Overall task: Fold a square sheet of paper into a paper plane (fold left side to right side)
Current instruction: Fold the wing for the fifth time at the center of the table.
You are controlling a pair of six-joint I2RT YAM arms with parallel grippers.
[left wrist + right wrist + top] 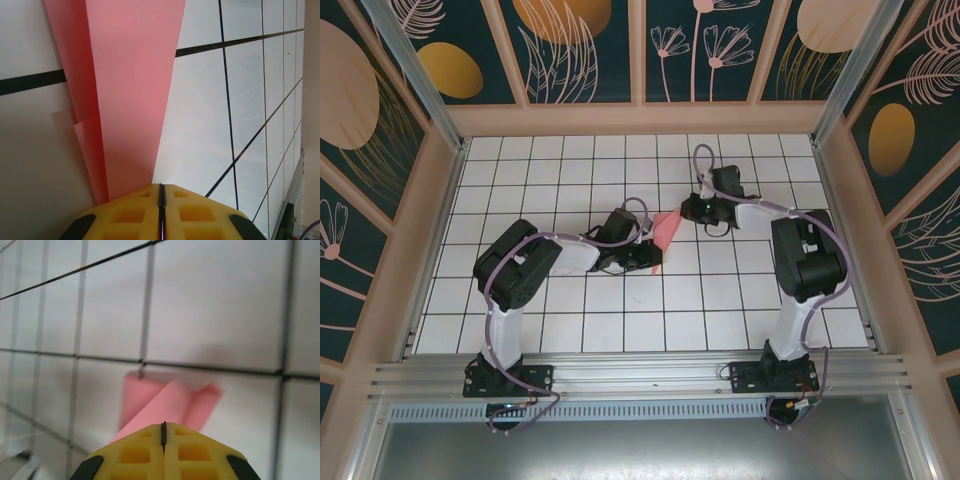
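Note:
The coral-red sheet of paper [663, 232] is folded into a slim, tapering paper plane shape and stands tilted above the middle of the table. My left gripper [651, 260] sits at its near end. In the left wrist view the paper [130, 90] narrows down into the seam of the left gripper [161, 187], whose yellow fingers [130, 215] are slightly open. My right gripper [688, 208] is at the paper's far right side. In the right wrist view its jaws [163, 425] are shut, and the creased paper [165, 400] with its flaps lies just beyond the tips; contact is unclear.
The white grid table [570, 160] is enclosed by wooden-framed patterned walls [440, 200] on the left, back and right. An aluminium rail [640, 375] carrying both arm bases runs along the near edge. The right arm's elbow [805, 255] rises at the right.

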